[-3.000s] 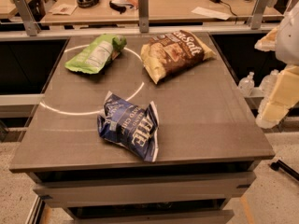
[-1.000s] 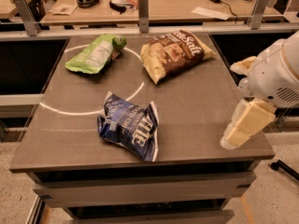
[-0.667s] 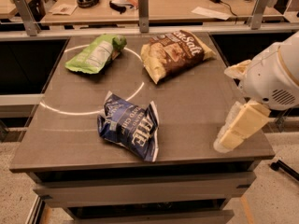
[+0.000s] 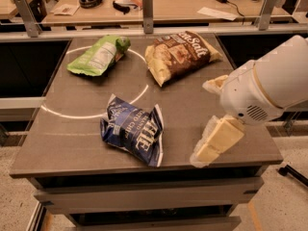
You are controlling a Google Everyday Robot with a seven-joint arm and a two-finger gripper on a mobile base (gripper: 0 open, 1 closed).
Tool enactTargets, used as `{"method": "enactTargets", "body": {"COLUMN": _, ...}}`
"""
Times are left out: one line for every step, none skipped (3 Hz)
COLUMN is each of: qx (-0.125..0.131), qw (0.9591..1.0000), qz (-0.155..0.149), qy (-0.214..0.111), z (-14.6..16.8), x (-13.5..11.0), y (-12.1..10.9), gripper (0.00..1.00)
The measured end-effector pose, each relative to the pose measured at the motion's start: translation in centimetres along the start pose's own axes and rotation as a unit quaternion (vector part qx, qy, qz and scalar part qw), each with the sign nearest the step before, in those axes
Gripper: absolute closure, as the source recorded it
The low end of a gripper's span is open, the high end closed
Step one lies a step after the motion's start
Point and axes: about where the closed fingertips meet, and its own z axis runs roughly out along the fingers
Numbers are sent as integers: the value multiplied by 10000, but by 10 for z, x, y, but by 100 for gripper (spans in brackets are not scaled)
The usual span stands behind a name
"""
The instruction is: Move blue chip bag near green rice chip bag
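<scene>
The gripper, fingers spread wide and empty, hovers over the table's right edge, near the blue chip bag.

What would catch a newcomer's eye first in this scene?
Probably the big white robot arm at the right, its cream claw hanging over the front right corner of the table. Next, the crumpled blue chip bag lying front and centre, apart from the claw. Farther back lie the green rice chip bag at left and a cream-and-brown bag at right.
</scene>
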Motion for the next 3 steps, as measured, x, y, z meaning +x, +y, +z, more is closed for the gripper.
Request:
{"method": "enactTargets", "body": {"qx": -119, "qw": 9997, "qz": -93, "qy": -193, "z": 25, "x": -14, "y": 6, "gripper": 0}}
{"method": "enactTargets", "body": {"qx": -349, "qw": 9985, "qz": -154, "qy": -381, "z": 46, "x": -35, "y": 16, "gripper": 0}}
{"method": "enactTargets", "body": {"qx": -540, "qw": 9976, "qz": -161, "qy": -413, "z": 68, "x": -52, "y": 20, "gripper": 0}}
